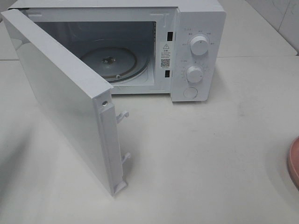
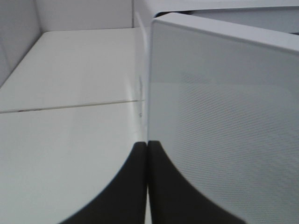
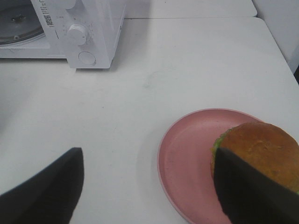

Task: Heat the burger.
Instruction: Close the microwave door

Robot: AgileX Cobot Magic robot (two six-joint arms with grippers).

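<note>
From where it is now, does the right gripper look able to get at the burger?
Probably yes: the right gripper is open above the pink plate, both fingers well higher than the burger, nothing between.

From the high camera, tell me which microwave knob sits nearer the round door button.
The lower knob: it sits directly above the round button, while the upper knob is farther up the panel.

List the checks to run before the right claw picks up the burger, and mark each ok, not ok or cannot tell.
1. Microwave door open: ok.
2. Turntable bare: ok.
3. Burger on plate: ok.
4. Right claw open: ok.
5. Right claw around burger: not ok, one finger overlaps it, the other stands off the plate.
6. Left claw shut, at the door's edge: ok.
</note>
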